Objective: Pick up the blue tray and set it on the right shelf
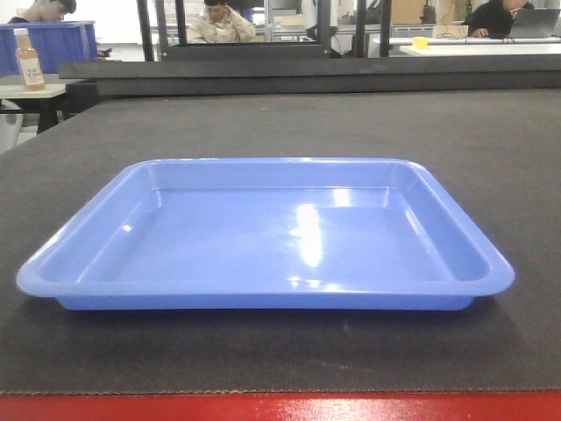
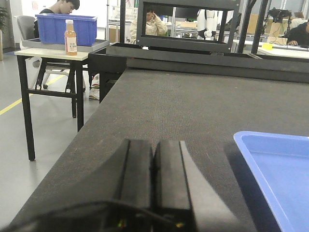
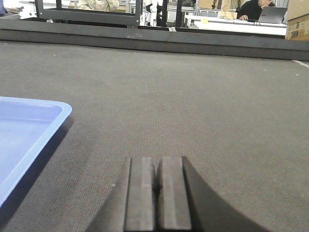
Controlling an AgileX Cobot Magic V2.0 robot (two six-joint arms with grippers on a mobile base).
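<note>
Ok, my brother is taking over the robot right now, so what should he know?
The left tool is shut and holds nothing. The right tool is shut and holds nothing.
The blue tray lies empty and flat on the dark table, between the two tools and touched by neither. The shelf is not in any view.
Done: nothing yet.
Left: grab the blue tray, carry it to the right shelf and set it down.

1. No writing, brand or number can be read in any view.
2. One printed thing is the pale label [image 2: 71, 47] on the orange drink bottle [image 2: 71, 36], standing just in front of the dark blue bin [image 2: 53, 28]; its print is too small and blurred to make out.
</note>
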